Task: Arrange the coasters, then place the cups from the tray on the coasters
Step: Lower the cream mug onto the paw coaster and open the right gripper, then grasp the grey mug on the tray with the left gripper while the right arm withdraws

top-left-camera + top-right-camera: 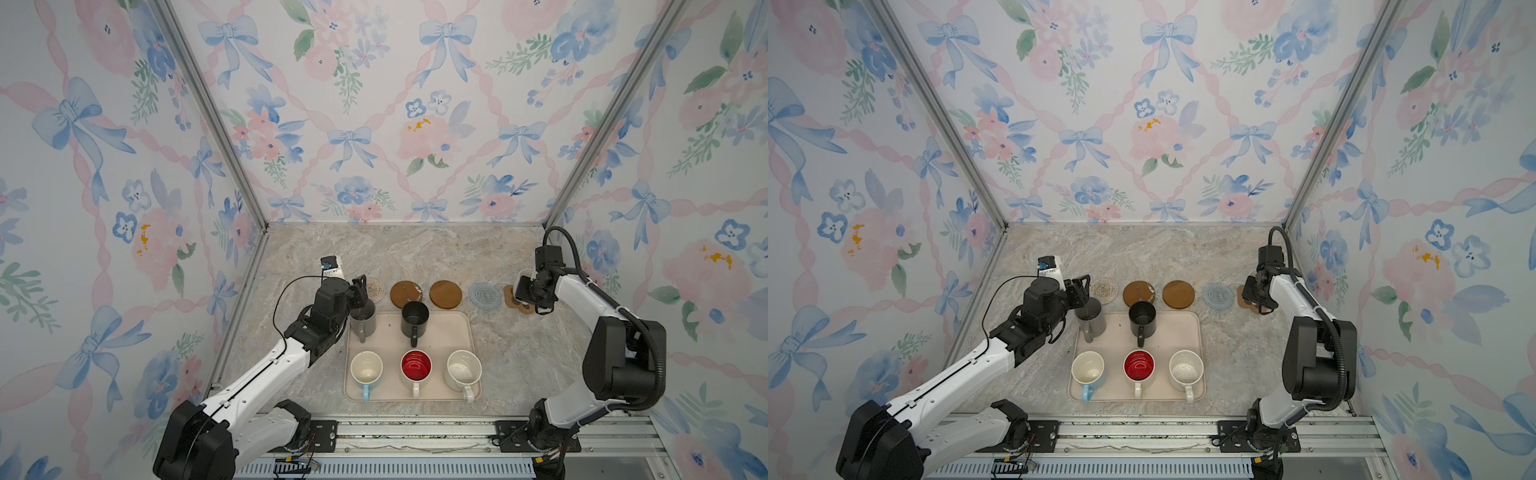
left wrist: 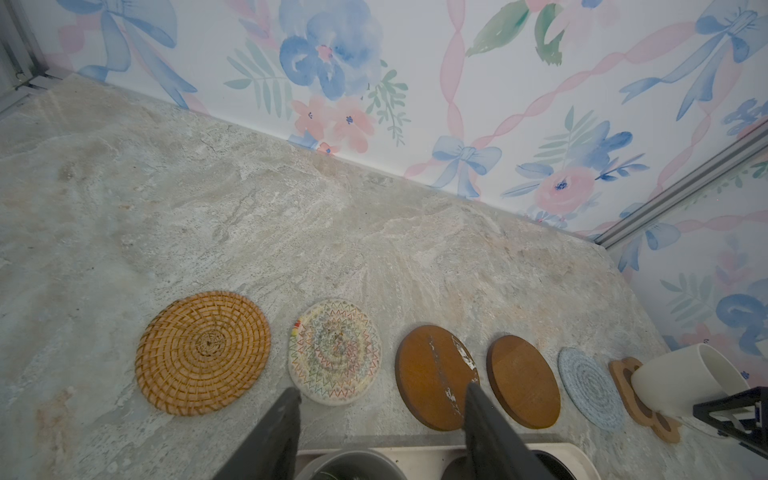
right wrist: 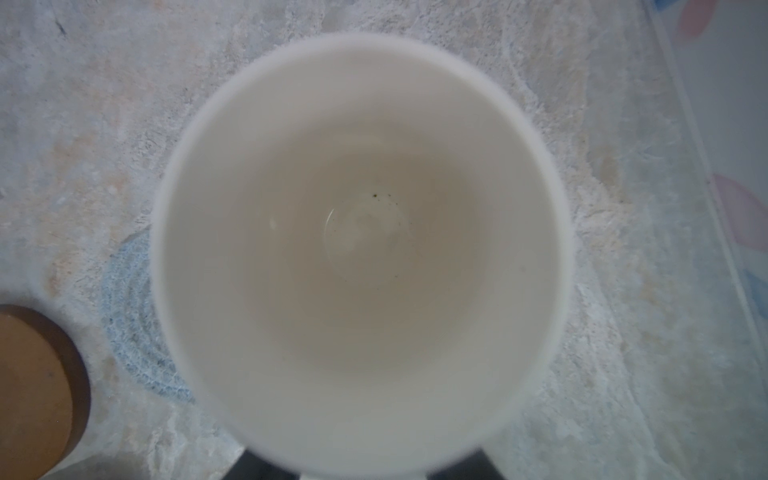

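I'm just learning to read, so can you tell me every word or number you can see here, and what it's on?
White label on the left arm, near its wrist: dark print, too small to read.
Cups, coasters and tray: no words, numbers or brand marks show on them.
So nothing here can be read.

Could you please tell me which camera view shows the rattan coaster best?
The left wrist view: the rattan coaster lies whole and unobstructed there. In both top views the left arm covers it, and the right wrist view does not show it.
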Robot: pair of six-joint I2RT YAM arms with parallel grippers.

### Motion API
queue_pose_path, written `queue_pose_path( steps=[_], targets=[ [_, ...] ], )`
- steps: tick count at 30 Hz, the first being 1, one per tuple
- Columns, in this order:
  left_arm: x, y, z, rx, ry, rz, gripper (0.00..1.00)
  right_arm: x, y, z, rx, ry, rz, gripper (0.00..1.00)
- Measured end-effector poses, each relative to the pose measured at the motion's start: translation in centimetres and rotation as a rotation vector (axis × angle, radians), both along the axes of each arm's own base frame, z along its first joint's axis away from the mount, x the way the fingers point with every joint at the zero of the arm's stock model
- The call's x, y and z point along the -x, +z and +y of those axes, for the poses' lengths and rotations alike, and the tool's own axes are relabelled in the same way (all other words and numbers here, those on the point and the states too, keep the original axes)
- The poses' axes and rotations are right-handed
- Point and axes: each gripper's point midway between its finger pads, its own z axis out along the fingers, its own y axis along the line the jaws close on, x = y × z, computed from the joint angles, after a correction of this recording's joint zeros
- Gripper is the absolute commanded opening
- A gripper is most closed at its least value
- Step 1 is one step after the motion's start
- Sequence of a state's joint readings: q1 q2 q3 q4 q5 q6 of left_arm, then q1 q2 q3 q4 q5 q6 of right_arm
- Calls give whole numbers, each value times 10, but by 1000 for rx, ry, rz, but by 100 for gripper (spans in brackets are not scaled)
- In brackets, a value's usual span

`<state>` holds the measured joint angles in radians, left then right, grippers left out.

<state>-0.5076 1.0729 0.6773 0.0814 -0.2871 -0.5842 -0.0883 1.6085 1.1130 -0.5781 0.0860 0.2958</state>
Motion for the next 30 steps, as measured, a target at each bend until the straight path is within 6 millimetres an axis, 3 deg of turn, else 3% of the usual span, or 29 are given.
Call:
queue_pose_path(
  steps=[4,7,12,16,20,24,30],
  targets=[
    [1,0,-1,2,-8,0,59,1,2,0,6,-14,-2,51],
    [3,3,-6,8,-34,-6,60,6,16,1,38,-20,-23,54],
    [9,13,-16,17,-92,-28,61,24,85,9,171,-17,-177,63],
    [9,18,-25,10,-132,-11,61,42,147,41,193,14,-381,67],
    [8,32,-41,-12,-178,18,61,49,184,74,121,32,-553,67],
    [19,35,-55,-44,-222,71,61,43,190,102,69,65,-604,67],
    [51,1,-64,-110,-272,223,59,34,175,130,40,118,-596,67]
  ],
)
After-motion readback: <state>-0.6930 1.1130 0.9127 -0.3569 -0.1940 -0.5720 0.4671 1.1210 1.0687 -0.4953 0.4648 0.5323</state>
